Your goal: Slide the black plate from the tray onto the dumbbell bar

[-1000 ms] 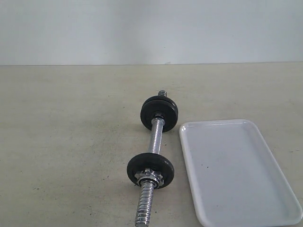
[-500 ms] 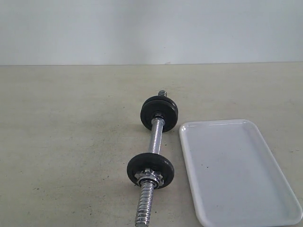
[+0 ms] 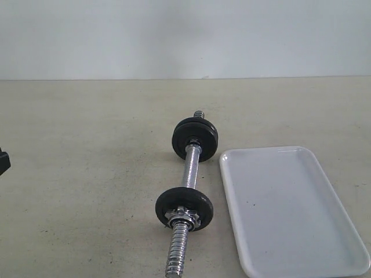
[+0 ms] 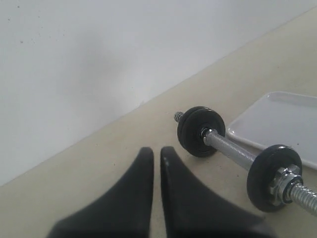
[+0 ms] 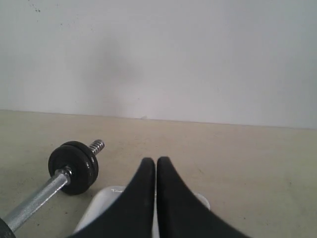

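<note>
Plates (image 3: pixel 192 200): 3 on bar (image 3: pixel 190 171) | tray (image 3: pixel 290 208): 1 | left gripper (image 4: pixel 156 150) closed | right gripper (image 5: pixel 156 160) closed

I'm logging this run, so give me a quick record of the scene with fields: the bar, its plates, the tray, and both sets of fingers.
dumbbell bar: lying on the table, left of the tray, not touching it
far black plates: on the bar, apparently two stacked
near black plate: on the bar, chrome collar nut against it
tray: white, no plate on it
left fingers: shut, holding nothing
right fingers: shut, holding nothing, short of the tray
</note>
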Controlling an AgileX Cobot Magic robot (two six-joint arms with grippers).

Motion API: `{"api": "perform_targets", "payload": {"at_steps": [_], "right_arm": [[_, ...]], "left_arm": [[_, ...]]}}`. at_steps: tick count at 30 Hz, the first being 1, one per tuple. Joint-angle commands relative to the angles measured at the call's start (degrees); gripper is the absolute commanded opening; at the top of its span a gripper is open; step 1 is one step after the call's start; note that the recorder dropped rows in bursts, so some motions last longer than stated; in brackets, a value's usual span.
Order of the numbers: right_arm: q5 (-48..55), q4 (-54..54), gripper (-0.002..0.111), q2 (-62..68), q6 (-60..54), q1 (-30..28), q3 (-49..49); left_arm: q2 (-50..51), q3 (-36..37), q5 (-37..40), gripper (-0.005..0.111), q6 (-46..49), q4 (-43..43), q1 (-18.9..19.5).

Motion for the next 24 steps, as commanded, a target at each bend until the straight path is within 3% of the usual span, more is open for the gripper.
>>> {"api": "perform_targets", "payload": {"at_steps": [1,10,24], "right_arm": [[0.18,-0.27,0.0,-0.24,0.51,0.06,0.89],[0.33,0.35,0.0,-0.24,1.76,0.06,0.89],[2.86,1.21,0.0,-0.24,2.58,0.06,0.89]], "left_arm": [[0.36,0.34,-0.88,0.004,1.28,0.11,0.19],[0.36,4.33,-0.08,0.004,1.28,0.11,0.19],[0.36,4.98,2.41,0.004,-2.22,0.11,0.19]]}}
